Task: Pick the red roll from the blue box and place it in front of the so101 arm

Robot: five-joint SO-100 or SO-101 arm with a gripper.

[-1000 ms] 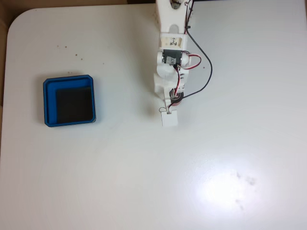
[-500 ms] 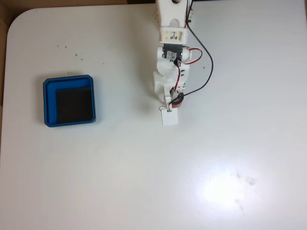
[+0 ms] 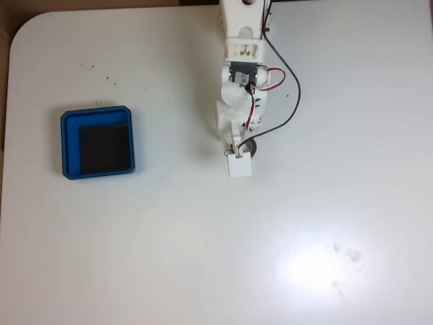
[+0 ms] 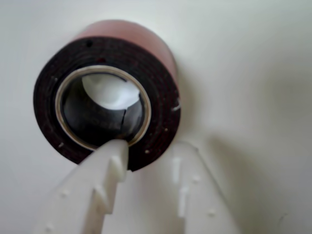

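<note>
Lowered since 1 second ago, the small red ring-shaped roll of tape (image 4: 146,63) now shows its dark top face beside the white jointed so101 arm (image 3: 242,40), apparently lying flat on the white table (image 3: 169,244). In the wrist view the pointed white gripper (image 4: 146,156) stands slightly open at the roll's near edge. The shallow bright-blue plastic box (image 3: 98,172) sits well apart at fixed-view left, holding nothing. Release looks like the step in hand: spread the fingers fully, then lift straight up so the fingers do not drag the roll.
</note>
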